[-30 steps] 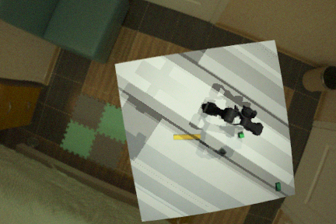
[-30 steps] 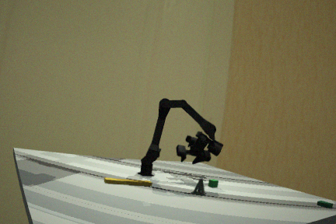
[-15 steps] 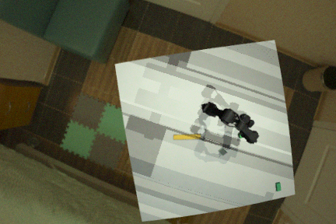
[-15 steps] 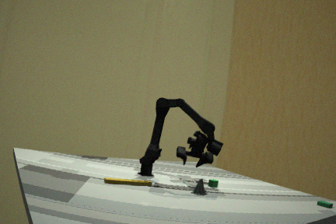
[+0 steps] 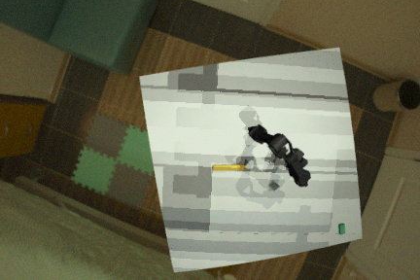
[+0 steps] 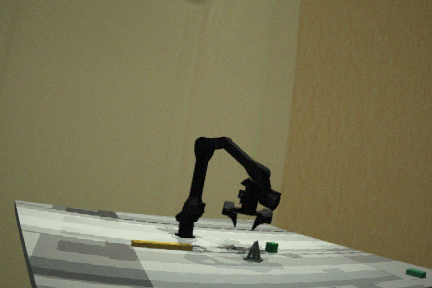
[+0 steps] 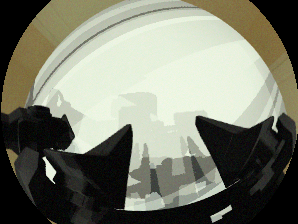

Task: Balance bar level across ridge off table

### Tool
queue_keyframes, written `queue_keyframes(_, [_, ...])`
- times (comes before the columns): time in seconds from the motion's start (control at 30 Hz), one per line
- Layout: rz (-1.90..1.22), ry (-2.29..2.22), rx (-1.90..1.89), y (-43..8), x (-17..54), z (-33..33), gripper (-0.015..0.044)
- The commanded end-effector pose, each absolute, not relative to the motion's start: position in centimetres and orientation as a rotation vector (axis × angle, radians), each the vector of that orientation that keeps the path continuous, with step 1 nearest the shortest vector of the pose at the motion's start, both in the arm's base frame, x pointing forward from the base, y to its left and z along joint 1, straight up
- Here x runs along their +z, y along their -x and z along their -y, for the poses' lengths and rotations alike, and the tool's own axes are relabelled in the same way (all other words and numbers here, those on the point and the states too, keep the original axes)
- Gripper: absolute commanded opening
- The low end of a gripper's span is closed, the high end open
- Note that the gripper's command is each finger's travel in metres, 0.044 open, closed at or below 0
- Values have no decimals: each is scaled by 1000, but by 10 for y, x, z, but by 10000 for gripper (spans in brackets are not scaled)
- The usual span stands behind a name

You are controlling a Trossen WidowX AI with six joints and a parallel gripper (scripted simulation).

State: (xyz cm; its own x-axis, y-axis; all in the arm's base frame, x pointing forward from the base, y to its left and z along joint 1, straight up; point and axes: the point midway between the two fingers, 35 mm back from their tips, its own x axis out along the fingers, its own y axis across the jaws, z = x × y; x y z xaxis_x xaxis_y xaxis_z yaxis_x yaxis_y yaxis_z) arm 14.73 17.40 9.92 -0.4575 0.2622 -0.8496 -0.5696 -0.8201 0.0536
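The yellow bar (image 5: pixel 228 167) (image 6: pixel 162 245) lies flat on the table, left of the ridge in the top and exterior views. The small dark grey ridge (image 5: pixel 274 185) (image 6: pixel 254 252) stands apart from it, with its narrow edge up. My gripper (image 6: pixel 244 227) (image 7: pixel 165 124) is open, with nothing between its fingers. It hangs above the table, its fingers pointing down, and in the exterior view it shows above the ridge. The top view shows the arm's far end up and to the right of the ridge. I cannot make out the bar or the ridge in the wrist view.
A green block (image 6: pixel 271 247) sits near the ridge in the exterior view; the arm seems to hide it in the top view. Another green block (image 5: pixel 341 228) (image 6: pixel 416 273) lies near the table's near right corner. Grey patches and stripes cover the white table (image 5: pixel 194 132).
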Motion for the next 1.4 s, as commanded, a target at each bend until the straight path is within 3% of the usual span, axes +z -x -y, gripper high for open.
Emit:
queue_keyframes(0.0, [-472, 1264, 2229, -158, 100, -165, 315])
queue_keyframes(0.67, [-662, 1272, 1913, -210, 101, -97, 315])
queue_keyframes(1.37, [-907, 1219, 1588, -231, 104, -13, 315])
